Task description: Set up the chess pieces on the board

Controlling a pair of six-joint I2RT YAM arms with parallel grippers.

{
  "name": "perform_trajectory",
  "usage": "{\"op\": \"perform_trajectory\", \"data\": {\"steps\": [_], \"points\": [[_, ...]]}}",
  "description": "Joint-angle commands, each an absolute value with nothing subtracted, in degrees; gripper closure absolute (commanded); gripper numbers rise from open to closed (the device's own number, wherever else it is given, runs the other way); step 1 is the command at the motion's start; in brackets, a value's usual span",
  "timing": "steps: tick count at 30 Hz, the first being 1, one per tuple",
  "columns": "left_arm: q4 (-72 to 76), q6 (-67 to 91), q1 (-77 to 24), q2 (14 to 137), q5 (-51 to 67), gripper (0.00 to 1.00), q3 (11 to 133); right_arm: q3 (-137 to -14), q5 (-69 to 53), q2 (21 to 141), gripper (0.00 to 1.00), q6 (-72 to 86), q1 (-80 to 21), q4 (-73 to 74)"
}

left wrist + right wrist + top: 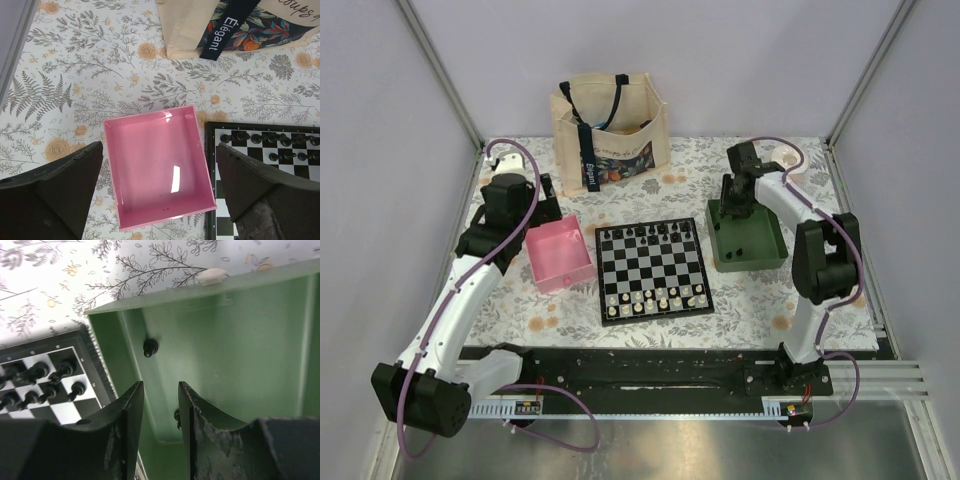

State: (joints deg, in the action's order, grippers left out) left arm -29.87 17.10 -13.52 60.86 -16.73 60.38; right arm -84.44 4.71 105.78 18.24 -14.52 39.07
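As the right end effector (pixel 160 386) gapes, seemingly empty, a chess piece (pixel 150 347) lies ahead.

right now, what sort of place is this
Likely a robot lab cell: plain walls framed by metal posts, a left arm and right arm bolted to one rail, and a board staged between a pink tray and green tray.

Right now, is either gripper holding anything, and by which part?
Nothing is held. The left gripper stands open above the pink tray. The right gripper is open over the green tray, its gap empty.
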Motion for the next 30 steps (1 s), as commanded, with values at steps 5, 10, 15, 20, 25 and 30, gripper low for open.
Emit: {"op": "perform_trajectory", "data": {"steps": [5,10,15,20,25,30], "points": [[-27.7,17.2,-13.6,61.9,-15.8,0.01,61.1,-92.9,1.8,114.8,0.58,18.5,-14.1,40.0],[-27.7,17.2,-13.6,61.9,-15.3,0.01,61.3,-95.4,0.5,118.2,0.59,18.5,-14.1,40.9],[-27.7,17.1,-13.6,61.3,-16.3,0.01,60.9,-96.4,0.5,120.0,0.60,17.9,-14.1,42.3],[-27.8,17.2,-13.6,61.5,-15.9,0.01,61.2,-94.9,0.4,119.7,0.60,17.8,-14.1,42.3],[-27.7,17.2,-13.6,62.0,-15.5,0.01,61.2,-94.2,0.9,120.0,0.61,17.4,-14.2,42.4],[-27.6,17.2,-13.5,61.7,-15.5,0.01,61.2,-94.2,1.4,120.0,0.62,17.6,-14.2,42.7]]}}
